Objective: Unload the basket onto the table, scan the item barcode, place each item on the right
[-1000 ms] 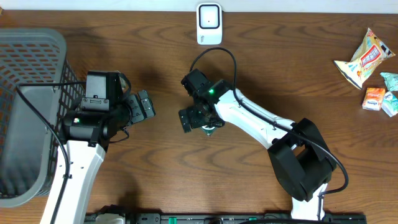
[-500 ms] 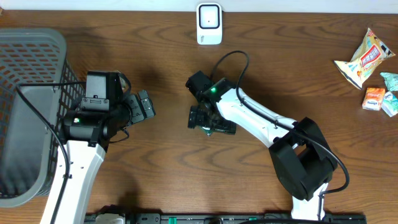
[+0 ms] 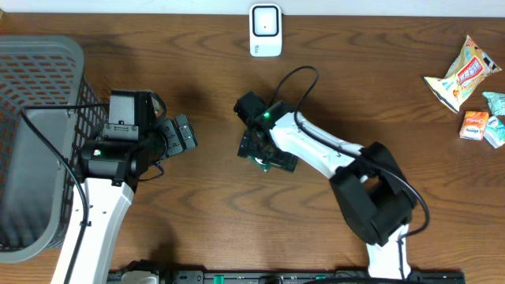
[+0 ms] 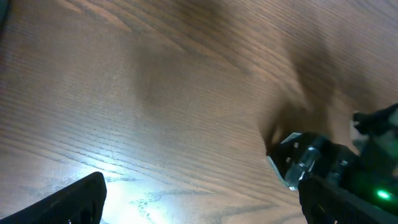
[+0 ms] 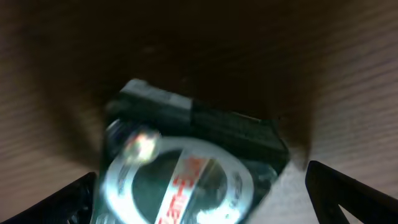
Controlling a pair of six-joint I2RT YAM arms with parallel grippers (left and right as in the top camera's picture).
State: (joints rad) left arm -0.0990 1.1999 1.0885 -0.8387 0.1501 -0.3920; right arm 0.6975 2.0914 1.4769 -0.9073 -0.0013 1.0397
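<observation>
The item (image 3: 276,162) is a flat dark pack with a white ring and red lettering, lying on the wooden table near the middle. In the right wrist view the item (image 5: 186,168) fills the space between the fingers. My right gripper (image 3: 257,147) hangs open right over it, one finger on each side, and I cannot tell if they touch it. My left gripper (image 3: 183,136) stands open to the left, nothing between its fingers (image 4: 71,202). Its view catches part of my right gripper. A white scanner (image 3: 266,30) stands at the far edge.
A grey mesh basket (image 3: 47,71) takes up the left side, next to the left arm. Snack packets (image 3: 461,72) and small wrapped packs (image 3: 483,125) lie at the far right.
My right gripper has shifted a little to the right and come down over the item, and its arm has folded in. The left arm has not moved.
</observation>
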